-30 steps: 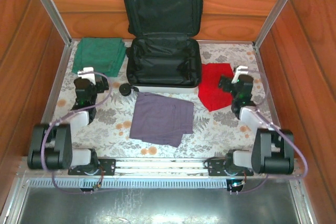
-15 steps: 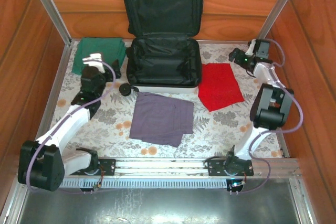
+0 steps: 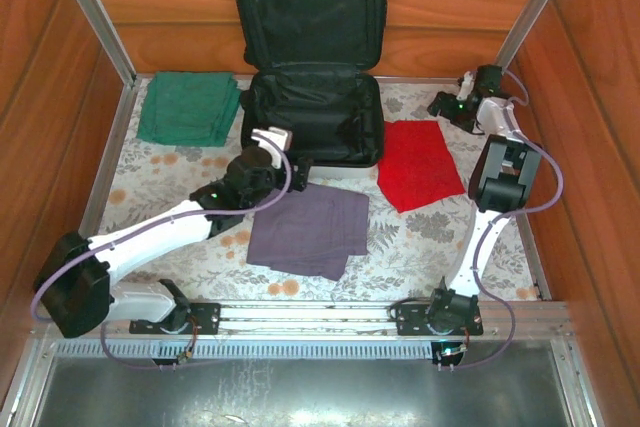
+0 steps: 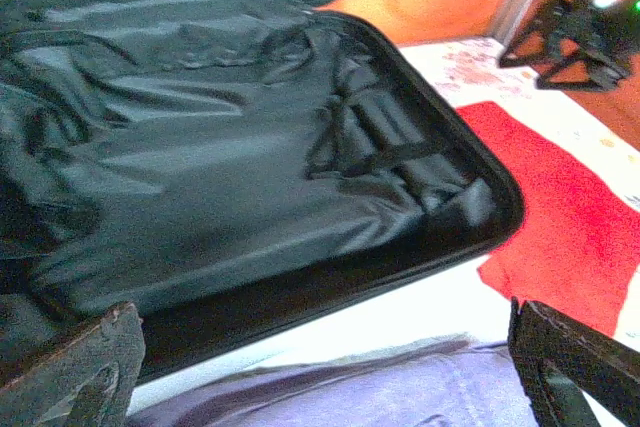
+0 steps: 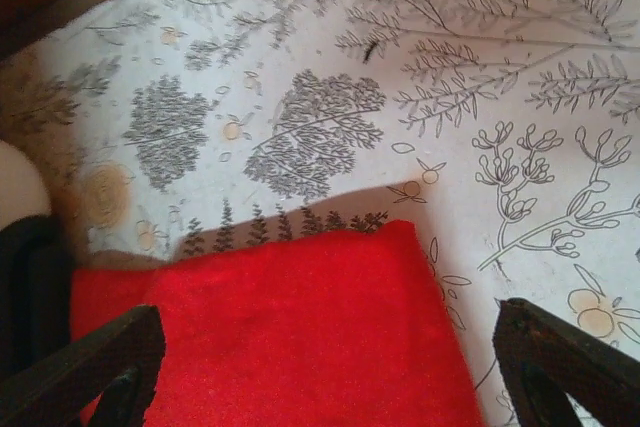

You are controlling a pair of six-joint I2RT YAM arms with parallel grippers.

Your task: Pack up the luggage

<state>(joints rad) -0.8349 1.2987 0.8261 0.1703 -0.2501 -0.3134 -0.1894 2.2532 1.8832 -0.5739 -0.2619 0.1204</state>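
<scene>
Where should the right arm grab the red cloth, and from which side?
Probably its far edge, near the right corner, coming down from above with the right gripper. The red cloth lies flat on the table, and that edge is bare and nearest the open fingers.

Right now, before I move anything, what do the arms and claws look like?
Both the left arm and right arm have slim white links between bulky black joint housings, with a lilac cable looping along each and a small green light near the wrist. The left claw and right claw have dark, blocky fingers.
</scene>
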